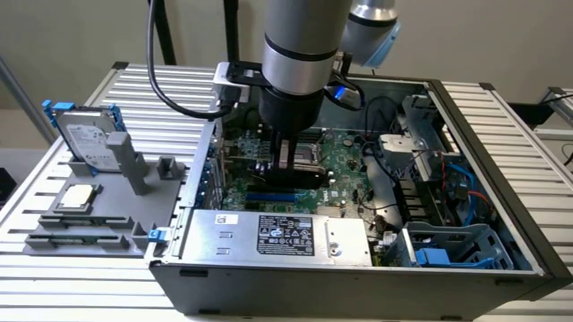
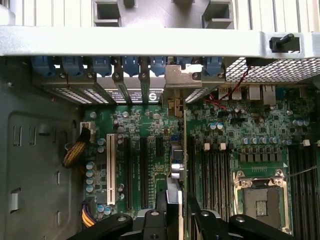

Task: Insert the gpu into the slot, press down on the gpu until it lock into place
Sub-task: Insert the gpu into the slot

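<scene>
Nearest the camera, inside the open dark grey computer case [image 1: 358,288], sits a silver metal power-supply box [image 1: 215,235]. It carries a black rectangular label [image 1: 284,235] with white print and small logos, all too small to read. Just beyond it, on the green motherboard [image 1: 345,161], lies the slot [image 1: 268,198], a long narrow bright-blue plastic connector strip whose near length is bare.

Directly behind the slot is the gpu [image 1: 304,178], a thin flat black rectangular card standing on edge. The end effector [image 1: 288,161] comes straight down onto it from above. Its fingers are partly closed and clamp the card from both sides, so the card sits right between and below the fingertips. In the wrist view the card runs edge-on from the fingers toward the case's far wall. Whether its lower edge is in the slot cannot be told.

At the exterior view's left, on the slatted aluminium counter [image 1: 519,134], a grey moulded fixture [image 1: 98,221] holds a grey hard drive with blue clips [image 1: 85,137]. Its white label is unreadable.
</scene>
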Action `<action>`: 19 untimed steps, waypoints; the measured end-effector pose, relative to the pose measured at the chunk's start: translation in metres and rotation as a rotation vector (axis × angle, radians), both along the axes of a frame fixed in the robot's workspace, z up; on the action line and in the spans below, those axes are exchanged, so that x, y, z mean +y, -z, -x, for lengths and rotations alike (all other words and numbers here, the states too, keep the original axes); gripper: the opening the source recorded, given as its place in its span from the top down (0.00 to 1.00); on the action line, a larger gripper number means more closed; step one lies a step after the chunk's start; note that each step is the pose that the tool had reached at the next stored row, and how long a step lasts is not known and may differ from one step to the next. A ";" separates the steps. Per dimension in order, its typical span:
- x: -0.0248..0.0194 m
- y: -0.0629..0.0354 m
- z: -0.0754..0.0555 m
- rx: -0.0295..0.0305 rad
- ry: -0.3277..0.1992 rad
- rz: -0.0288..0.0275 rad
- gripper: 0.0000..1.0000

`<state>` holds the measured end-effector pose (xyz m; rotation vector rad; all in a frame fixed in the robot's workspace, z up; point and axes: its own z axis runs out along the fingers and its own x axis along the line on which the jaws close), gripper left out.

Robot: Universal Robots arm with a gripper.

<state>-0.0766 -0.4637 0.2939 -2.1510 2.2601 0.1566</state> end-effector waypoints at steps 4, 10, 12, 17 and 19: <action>0.0004 0.0011 0.001 0.0001 0.000 0.0003 0.74; 0.0013 0.0033 0.002 0.0001 0.000 0.0002 0.74; 0.0017 0.0042 0.002 0.0000 0.000 0.0000 0.74; 0.0025 0.0073 0.004 0.0000 0.000 0.0001 0.74; 0.0028 0.0087 0.004 0.0001 0.000 0.0001 0.74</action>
